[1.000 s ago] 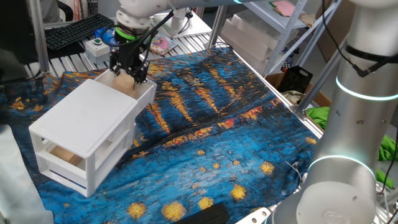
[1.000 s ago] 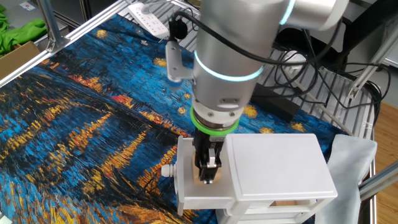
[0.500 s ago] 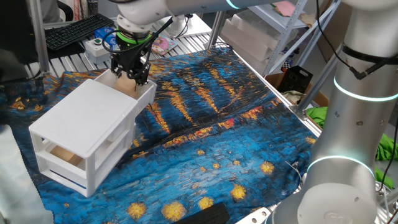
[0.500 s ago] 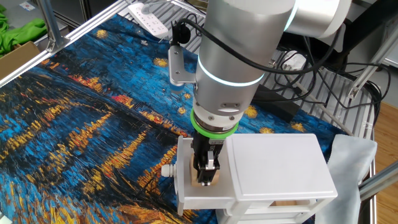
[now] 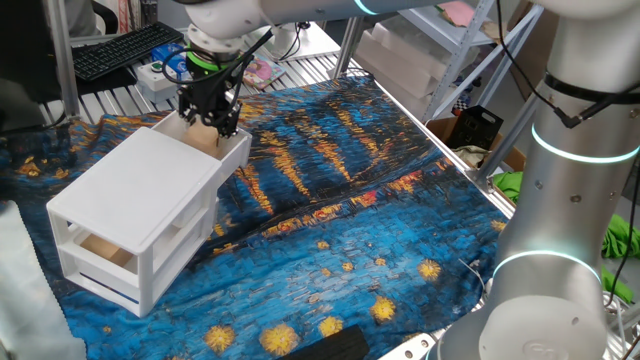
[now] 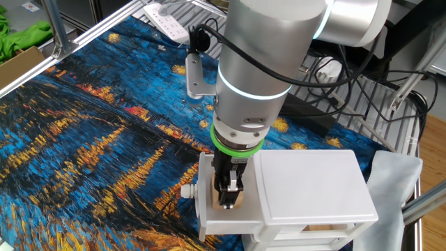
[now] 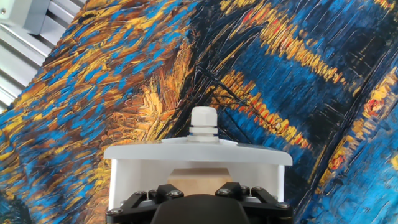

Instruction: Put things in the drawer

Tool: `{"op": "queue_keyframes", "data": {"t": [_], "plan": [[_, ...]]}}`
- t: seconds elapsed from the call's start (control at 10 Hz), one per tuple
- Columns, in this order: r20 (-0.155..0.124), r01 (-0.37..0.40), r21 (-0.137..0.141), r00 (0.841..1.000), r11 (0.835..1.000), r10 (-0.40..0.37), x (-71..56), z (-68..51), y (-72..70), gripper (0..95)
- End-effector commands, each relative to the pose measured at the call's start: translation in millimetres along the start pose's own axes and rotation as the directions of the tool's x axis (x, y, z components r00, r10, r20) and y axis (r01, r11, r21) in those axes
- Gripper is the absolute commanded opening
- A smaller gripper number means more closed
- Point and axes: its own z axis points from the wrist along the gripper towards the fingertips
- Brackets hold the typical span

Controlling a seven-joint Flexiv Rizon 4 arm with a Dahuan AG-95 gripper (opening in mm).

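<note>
gripper [image 6: 228, 199] clamped on block [image 5: 204, 137] | pale tan, plain, cube-ish | inside pulled-out upper drawer [image 7: 118, 177]

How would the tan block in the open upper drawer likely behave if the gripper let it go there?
The tan block looks flat-faced and cube-like, so it would probably sit without rolling. It appears rigid, wood-like, likely light. The upper drawer walls should contain it beneath the gripper.
</note>
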Motion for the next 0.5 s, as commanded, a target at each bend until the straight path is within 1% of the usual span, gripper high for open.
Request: {"op": "queue_keyframes", "data": {"t": [0.1,0.2,0.3,0.5], "plan": [[0.000,0.001,0.002,1.000,1.000,-0.001,-0.3,0.5,0.4,19.0],[-0.001,0.001,0.002,1.000,1.000,-0.001,-0.3,0.5,0.4,19.0],[-0.001,0.000,0.003,1.000,1.000,0.000,-0.3,0.5,0.4,38.0],[-0.005,-0.003,0.009,1.000,1.000,0.003,-0.3,0.5,0.4,38.0]]}}
